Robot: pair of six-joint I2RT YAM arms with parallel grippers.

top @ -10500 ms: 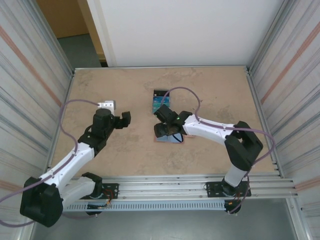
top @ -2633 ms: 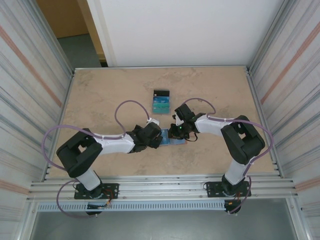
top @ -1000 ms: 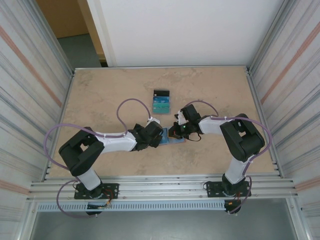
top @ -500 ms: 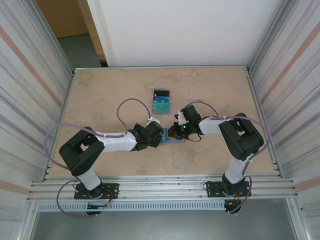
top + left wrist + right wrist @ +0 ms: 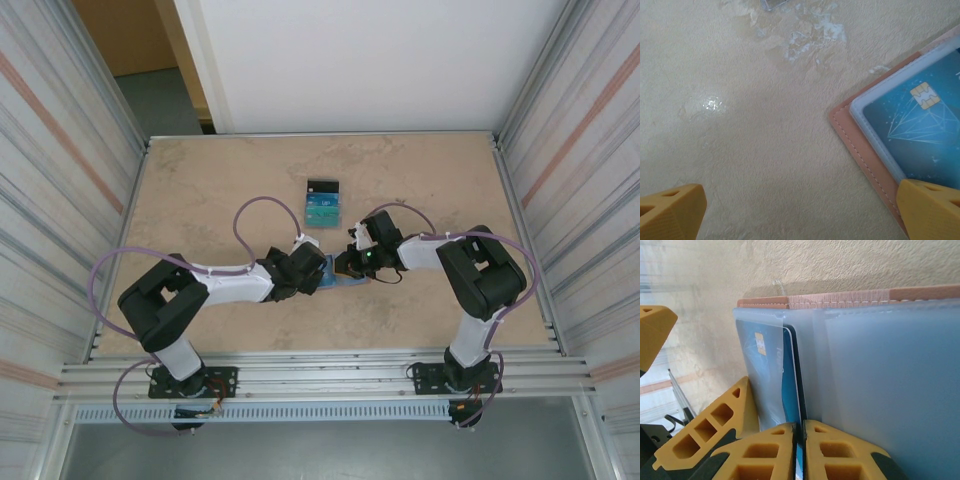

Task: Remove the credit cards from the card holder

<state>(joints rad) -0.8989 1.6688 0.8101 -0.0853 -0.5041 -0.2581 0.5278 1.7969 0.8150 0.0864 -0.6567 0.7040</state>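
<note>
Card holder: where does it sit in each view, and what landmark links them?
Top external: card holder just below centre, nearer than the loose cards.
Left wrist: card holder at the right edge, corner pointing left.
Right wrist: card holder across the upper right.
Shared landmark: blue chip card in its pocket, both wrist views.

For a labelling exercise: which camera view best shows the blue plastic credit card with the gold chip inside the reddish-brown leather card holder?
Left wrist: the blue plastic credit card faces the camera, chip and line pattern clear. Right wrist shows it at a steep slant; top external, a small blue patch.
</note>
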